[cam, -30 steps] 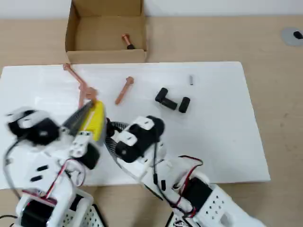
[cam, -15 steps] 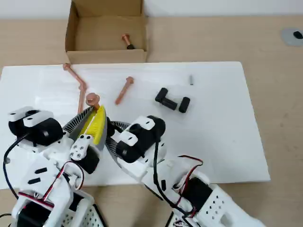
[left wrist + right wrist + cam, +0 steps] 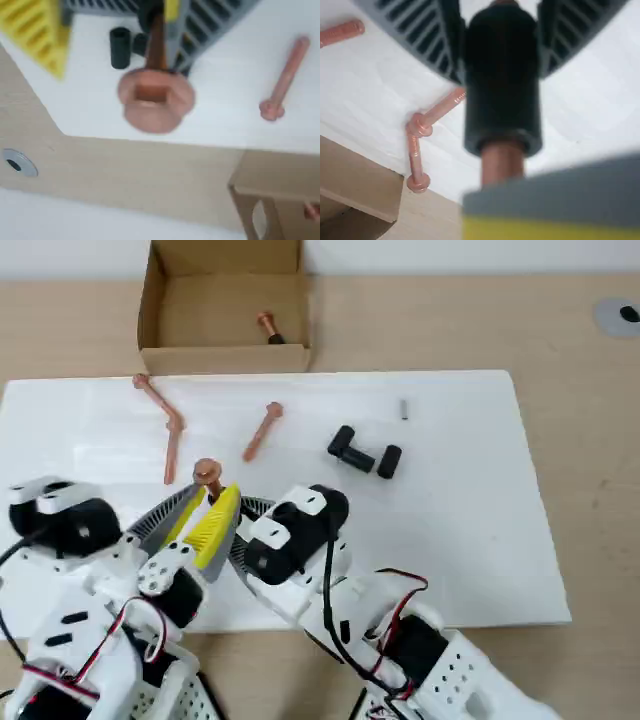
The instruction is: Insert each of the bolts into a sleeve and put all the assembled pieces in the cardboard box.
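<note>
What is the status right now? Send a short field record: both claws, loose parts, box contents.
left claw: open, letting go of a copper-coloured metal bolt
right claw: shut on a black cylindrical sleeve
mating: the bolt's shaft enters the sleeve; depth unclear
loose bolts: three, lying on the flat white board
loose sleeves: three, close together on the board
brown cardboard box: holds one assembled piece
not yet boxed: the held pair and the three loose sets
</note>
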Controlling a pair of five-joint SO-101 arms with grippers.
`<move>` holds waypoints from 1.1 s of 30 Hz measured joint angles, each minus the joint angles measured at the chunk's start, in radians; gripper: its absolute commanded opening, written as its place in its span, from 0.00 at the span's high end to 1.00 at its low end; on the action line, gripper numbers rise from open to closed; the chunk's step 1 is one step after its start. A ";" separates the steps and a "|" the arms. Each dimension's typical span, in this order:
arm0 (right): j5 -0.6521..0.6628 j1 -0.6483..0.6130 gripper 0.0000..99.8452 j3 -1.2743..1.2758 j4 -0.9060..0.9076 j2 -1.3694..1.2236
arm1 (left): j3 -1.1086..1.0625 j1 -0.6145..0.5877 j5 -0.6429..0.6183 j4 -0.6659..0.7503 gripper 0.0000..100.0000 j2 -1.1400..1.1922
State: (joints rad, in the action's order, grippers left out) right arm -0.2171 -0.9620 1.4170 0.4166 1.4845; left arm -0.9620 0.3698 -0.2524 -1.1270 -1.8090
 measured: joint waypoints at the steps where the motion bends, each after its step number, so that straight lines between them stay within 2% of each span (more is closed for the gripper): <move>1: 0.000 -0.002 0.99 0.000 0.000 0.000 | 0.017 0.000 -0.014 -0.015 0.82 0.012; 11: 0.003 0.000 0.99 0.002 0.000 -0.002 | 0.354 -0.098 -0.009 -0.219 0.79 0.290; 17: 0.003 0.106 0.99 -0.100 0.000 -0.046 | 0.563 -0.230 0.061 -0.269 0.80 0.413; 25: 0.003 0.262 0.99 -0.436 0.000 -0.505 | 0.583 -0.486 0.071 -0.269 0.80 0.611; 33: 0.003 0.388 0.99 -0.962 0.000 -1.117 | 0.453 -0.568 0.164 -0.146 0.80 0.649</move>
State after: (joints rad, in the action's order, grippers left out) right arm -0.2140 -0.5738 0.4549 0.4166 0.3675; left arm -0.5094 -0.1979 -0.0882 -1.2727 -1.1600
